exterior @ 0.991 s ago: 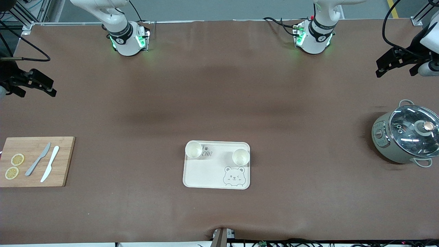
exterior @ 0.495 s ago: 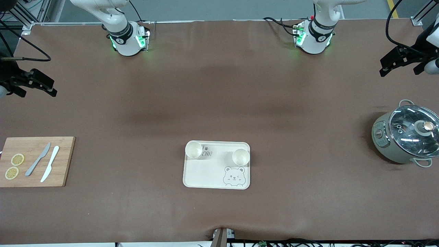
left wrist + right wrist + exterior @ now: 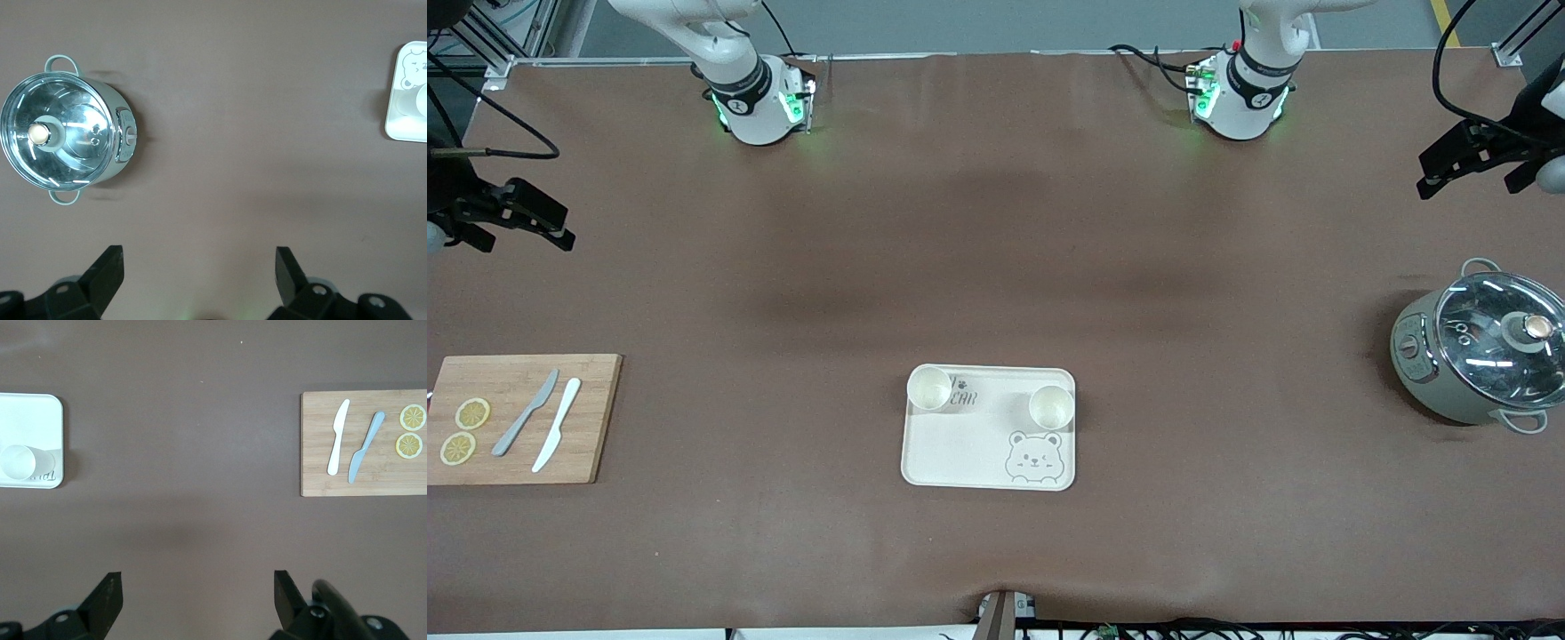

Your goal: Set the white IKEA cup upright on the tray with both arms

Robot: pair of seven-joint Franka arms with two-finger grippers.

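The cream bear tray (image 3: 960, 453) lies in the middle of the table, nearer the front camera. Two white cups stand upright on it: one (image 3: 929, 388) at its corner toward the right arm's end, one (image 3: 1051, 406) toward the left arm's end. The right wrist view shows the tray (image 3: 40, 413) with one cup (image 3: 20, 461); the left wrist view shows the tray's edge (image 3: 400, 107). My left gripper (image 3: 1449, 164) is open and empty, high over the left arm's end of the table (image 3: 199, 267). My right gripper (image 3: 534, 218) is open and empty over the right arm's end (image 3: 197, 590).
A wooden cutting board (image 3: 587, 418) with two knives and two lemon slices lies at the right arm's end. A grey pot with a glass lid (image 3: 1476, 356) stands at the left arm's end. Brown cloth covers the table.
My left gripper has drawn farther toward the left arm's end of the table. The right gripper, cups and tray have not moved.
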